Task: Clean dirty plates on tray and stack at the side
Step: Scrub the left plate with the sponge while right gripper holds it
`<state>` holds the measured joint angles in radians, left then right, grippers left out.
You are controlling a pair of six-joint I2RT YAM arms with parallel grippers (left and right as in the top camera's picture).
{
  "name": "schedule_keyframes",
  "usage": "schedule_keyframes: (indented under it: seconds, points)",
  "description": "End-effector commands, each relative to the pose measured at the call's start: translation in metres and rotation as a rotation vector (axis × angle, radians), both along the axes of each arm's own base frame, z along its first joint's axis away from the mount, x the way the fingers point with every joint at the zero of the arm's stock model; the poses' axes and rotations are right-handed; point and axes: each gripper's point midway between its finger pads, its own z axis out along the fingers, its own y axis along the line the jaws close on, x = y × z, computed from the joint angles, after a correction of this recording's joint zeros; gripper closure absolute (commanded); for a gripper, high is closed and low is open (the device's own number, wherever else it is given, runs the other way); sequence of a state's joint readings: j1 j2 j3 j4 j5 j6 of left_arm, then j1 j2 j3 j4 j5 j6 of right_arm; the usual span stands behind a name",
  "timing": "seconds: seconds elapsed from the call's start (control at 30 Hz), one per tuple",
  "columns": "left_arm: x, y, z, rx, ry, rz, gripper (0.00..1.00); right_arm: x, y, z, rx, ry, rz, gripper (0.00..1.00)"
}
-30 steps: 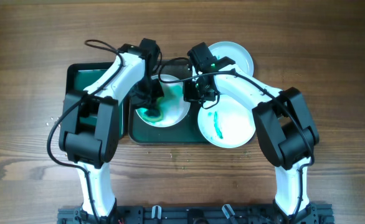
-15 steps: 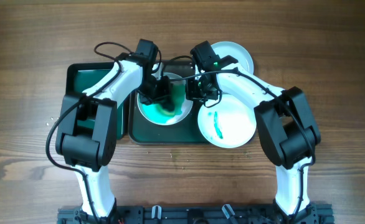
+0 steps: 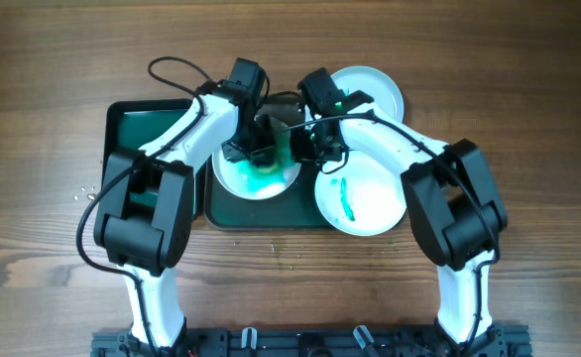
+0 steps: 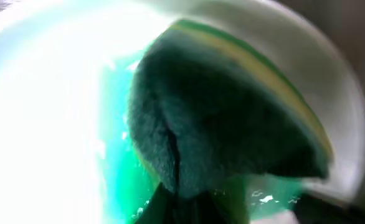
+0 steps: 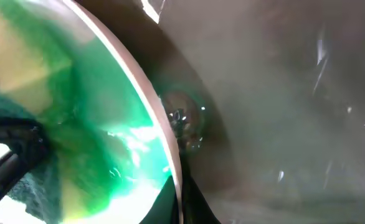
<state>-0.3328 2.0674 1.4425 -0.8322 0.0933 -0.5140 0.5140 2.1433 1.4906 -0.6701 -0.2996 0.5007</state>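
A plate (image 3: pixel 261 178) smeared teal-green lies on the large dark green tray (image 3: pixel 271 213). My left gripper (image 3: pixel 256 149) is shut on a green sponge (image 4: pixel 232 124) and presses it onto that plate (image 4: pixel 39 124). My right gripper (image 3: pixel 305 149) is shut on the plate's right rim (image 5: pixel 139 93), one finger on each side. A second plate (image 3: pixel 365 198) with a green streak lies at the tray's right end. A third, clean plate (image 3: pixel 375 89) lies behind the tray on the right.
A smaller black-rimmed green tray (image 3: pixel 127 124) lies to the left of the large one. Both arms cross over the middle of the large tray. Bare wood table (image 3: pixel 528 119) surrounds the trays.
My left gripper has dragged the sponge from the plate's lower left up and to the right across it. The right gripper has stayed on the rim.
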Motion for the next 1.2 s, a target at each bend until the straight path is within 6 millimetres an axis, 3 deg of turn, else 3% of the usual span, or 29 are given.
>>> schedule_keyframes:
  seconds: [0.0, 0.1, 0.17, 0.23, 0.3, 0.37, 0.53, 0.63, 0.8, 0.97, 1.07, 1.17]
  points:
    - [-0.023, 0.067, -0.02, 0.312, 0.086, 0.091, 0.96, -0.002, -0.011, -0.015, -0.043, 0.025, -0.011, 0.96]
    - [-0.041, 0.057, -0.021, 0.254, 0.165, 0.034, 0.96, -0.002, -0.011, -0.015, -0.043, 0.025, -0.01, 0.96]
    - [-0.051, 0.034, -0.021, 0.116, 0.216, -0.082, 0.96, -0.002, -0.011, -0.015, -0.044, 0.025, -0.011, 0.96]
    - [-0.065, -0.011, -0.012, -0.169, 0.251, -0.275, 0.96, -0.003, -0.01, -0.015, -0.04, 0.027, -0.009, 0.96]
    - [-0.071, -0.036, -0.001, -0.339, 0.248, -0.363, 0.96, -0.003, -0.009, -0.014, -0.036, 0.028, -0.003, 0.96]
    - [-0.072, -0.051, 0.007, -0.438, 0.23, -0.403, 0.96, -0.004, -0.008, -0.014, -0.029, 0.029, 0.012, 0.96]
    - [-0.054, -0.058, 0.006, -0.457, 0.14, -0.428, 0.96, -0.005, -0.008, -0.014, -0.03, 0.029, 0.014, 0.96]
    - [-0.027, -0.039, -0.008, -0.291, 0.071, -0.326, 0.96, -0.005, -0.008, -0.014, -0.03, 0.029, 0.015, 0.96]
    - [0.004, 0.032, -0.02, 0.14, -0.008, -0.043, 0.96, -0.006, -0.009, -0.014, -0.033, 0.032, 0.015, 0.96]
    - [0.001, 0.074, -0.003, 0.376, 0.001, 0.072, 0.96, -0.006, -0.01, -0.015, -0.039, 0.034, 0.017, 0.96]
    - [-0.007, 0.087, 0.005, 0.453, 0.031, 0.082, 0.96, -0.006, -0.01, -0.015, -0.039, 0.033, 0.017, 0.96]
    - [-0.024, 0.088, 0.005, 0.454, 0.101, 0.071, 0.96, -0.006, -0.01, -0.015, -0.038, 0.034, 0.017, 0.96]
